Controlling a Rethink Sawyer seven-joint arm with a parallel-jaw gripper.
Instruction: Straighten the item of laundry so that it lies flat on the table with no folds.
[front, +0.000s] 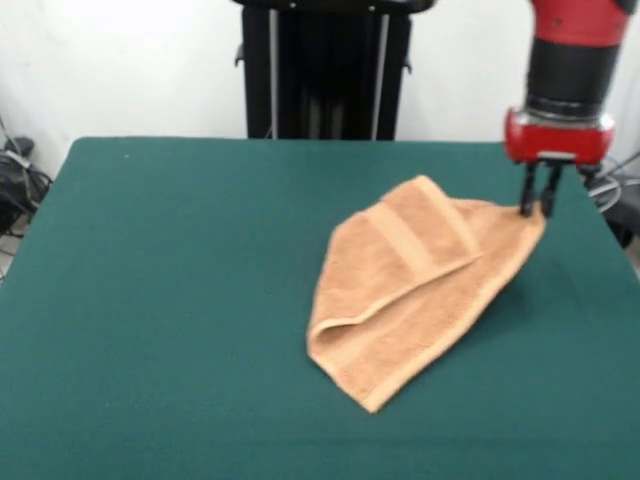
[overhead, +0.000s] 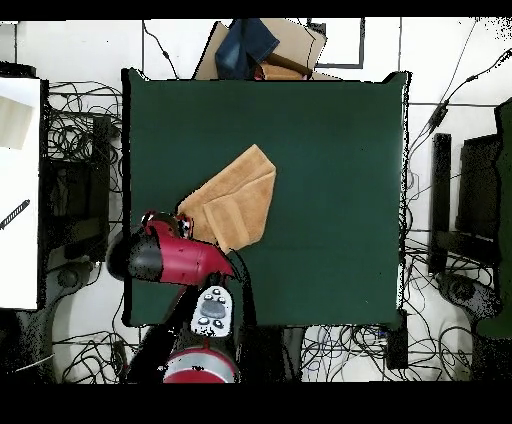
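Front view: towel (front: 410, 290) lies folded over itself right of centre on the green desk (front: 160, 300); claw (front: 536, 203), narrow, pinches its far right corner, likely to drag the fold open. Overhead view: arm hides the claw; towel (overhead: 238, 200) sits toward the desk's (overhead: 330, 180) left side.

Bright, even light, with a soft shadow under the towel (front: 410, 290) and mild blur.
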